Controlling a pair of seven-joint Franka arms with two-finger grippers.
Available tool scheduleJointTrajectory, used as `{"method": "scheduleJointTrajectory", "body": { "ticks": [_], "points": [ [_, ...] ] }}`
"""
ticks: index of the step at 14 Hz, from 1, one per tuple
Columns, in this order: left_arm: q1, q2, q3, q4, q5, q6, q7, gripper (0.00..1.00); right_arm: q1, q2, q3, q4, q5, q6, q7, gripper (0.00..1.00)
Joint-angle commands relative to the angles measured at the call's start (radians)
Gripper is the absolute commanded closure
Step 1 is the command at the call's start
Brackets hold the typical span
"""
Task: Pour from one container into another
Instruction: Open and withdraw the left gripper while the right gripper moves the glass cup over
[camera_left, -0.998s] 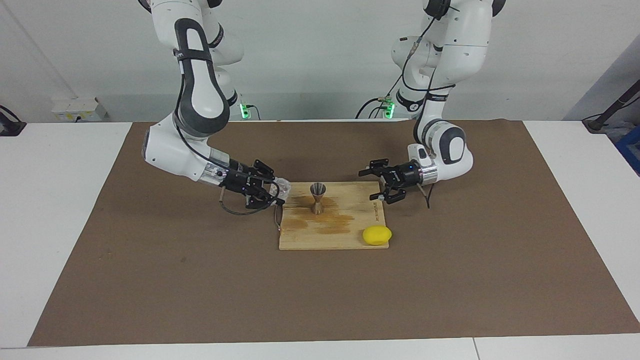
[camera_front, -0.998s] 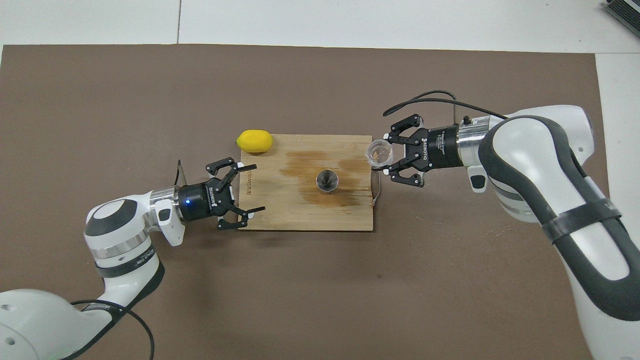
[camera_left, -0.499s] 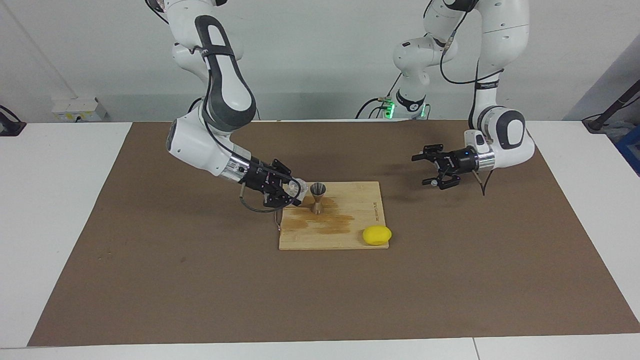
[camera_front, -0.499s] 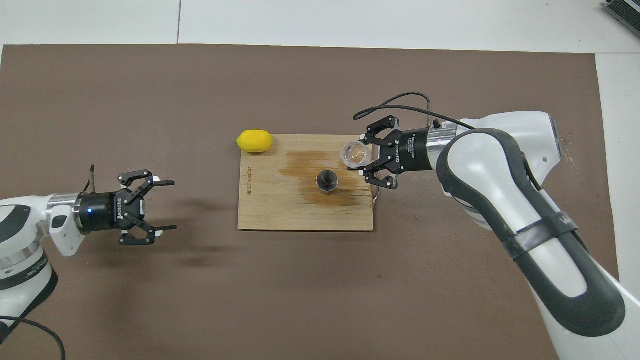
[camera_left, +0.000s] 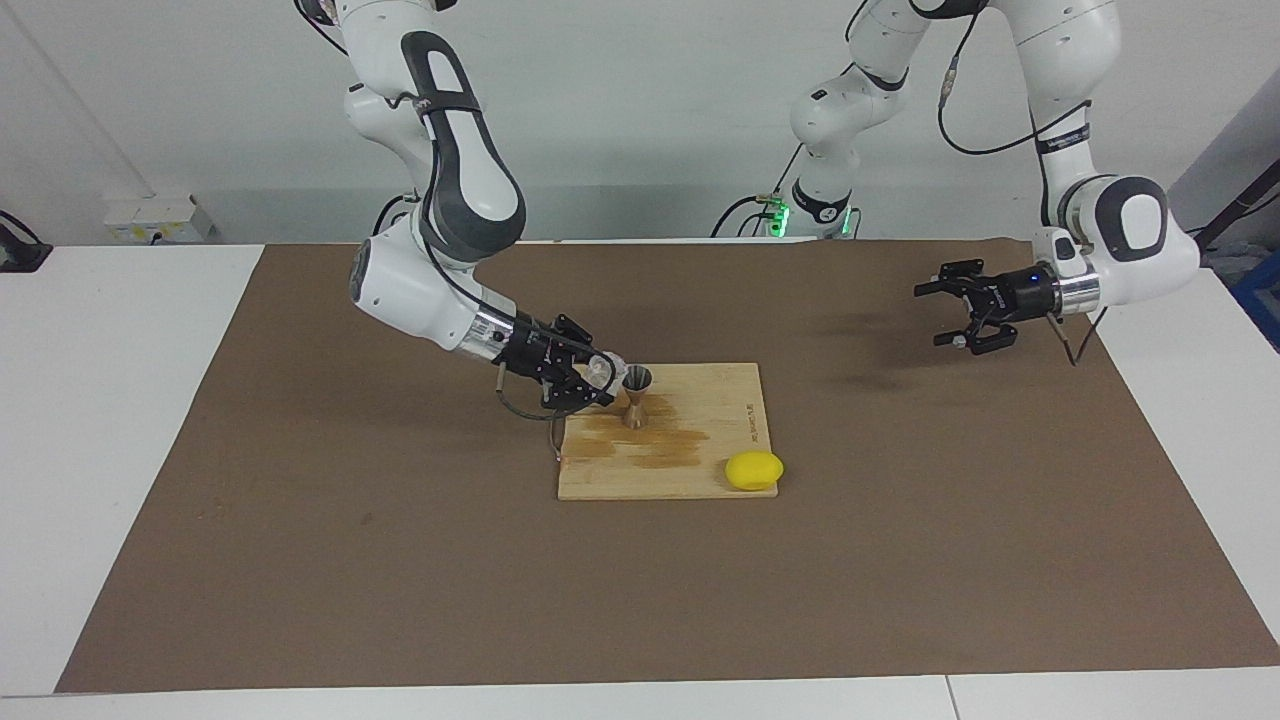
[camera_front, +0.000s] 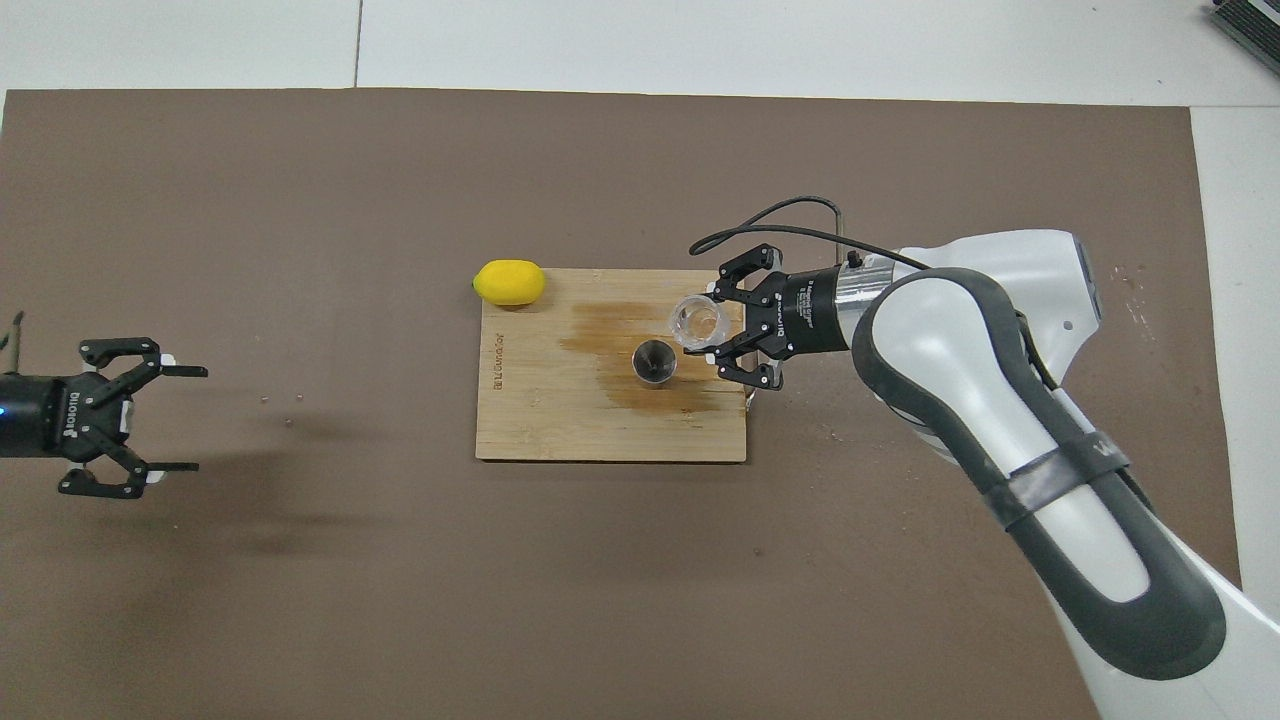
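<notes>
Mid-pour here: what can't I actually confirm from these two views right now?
- Liquid in the glass: its clear walls show no level in either view.
- Contents of the jigger: the overhead view shows only a dark bowl; the facing view sees it side-on.
- Gap between glass rim and jigger: too small in the facing view; the right gripper crowds it.
- Left gripper: its arm is cut off by the overhead view's edge.

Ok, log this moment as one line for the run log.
right tool: holds glass tumbler beside jigger | left tool: open, moving away over mat | pour: not started
</notes>
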Motion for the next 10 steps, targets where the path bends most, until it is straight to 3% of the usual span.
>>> {"method": "scheduleJointTrajectory", "body": {
  "ticks": [1,7,10],
  "points": [
    [0.012,-0.008,0.005,0.143,0.135,-0.063,-0.101,0.0,0.011,-0.027,-0.006,-0.022,-0.045,0.003,0.023,1.0],
    [-0.032,-0.035,-0.004,0.386,0.33,-0.09,-0.463,0.0,0.018,-0.064,-0.006,-0.045,-0.146,-0.003,0.072,1.0],
    [-0.101,-0.063,-0.003,0.44,0.455,-0.027,-0.546,0.0,0.039,-0.063,-0.006,-0.037,-0.183,-0.002,0.106,1.0]
  ]
}}
